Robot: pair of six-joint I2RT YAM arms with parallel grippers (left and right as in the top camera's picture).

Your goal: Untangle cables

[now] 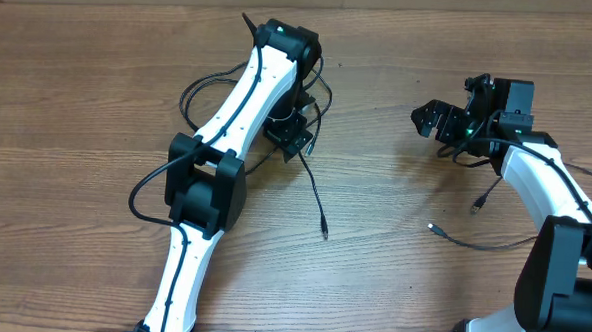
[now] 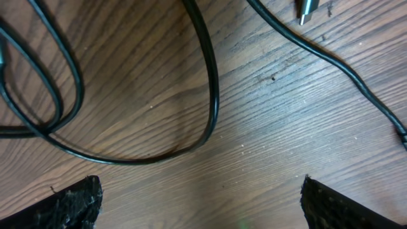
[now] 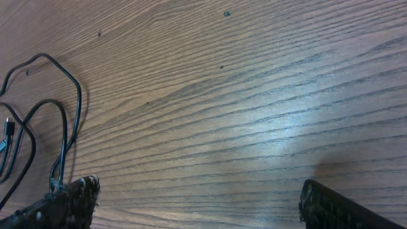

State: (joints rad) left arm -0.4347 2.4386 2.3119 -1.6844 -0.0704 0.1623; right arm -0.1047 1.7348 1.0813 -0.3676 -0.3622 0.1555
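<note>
In the overhead view, we find the cables (image 1: 315, 194) mostly bunched at about eleven o'clock on the table (image 1: 69, 96). They lie under the left gripper (image 1: 293, 134), with one tail trailing toward six o'clock. A separate strand (image 1: 473, 245) lies at four o'clock near the right arm. The right gripper (image 1: 440, 120) hovers at two o'clock, well apart from the bunch.

In the left wrist view, the left gripper (image 2: 198, 191) is spread wide and holds nothing. A loop (image 2: 213, 95) curves at twelve o'clock, and a plug (image 2: 306, 9) sits at one o'clock. We judge it best to come down on that single run of loop (not on the crossing at nine o'clock), pinch lightly, and draw it out slowly so nothing tightens.

In the right wrist view, the right gripper (image 3: 197, 191) is likewise wide open and empty. More cable lies at nine o'clock, and one strand ends just beside a fingertip (image 3: 76, 194); we cannot tell whether it touches.
</note>
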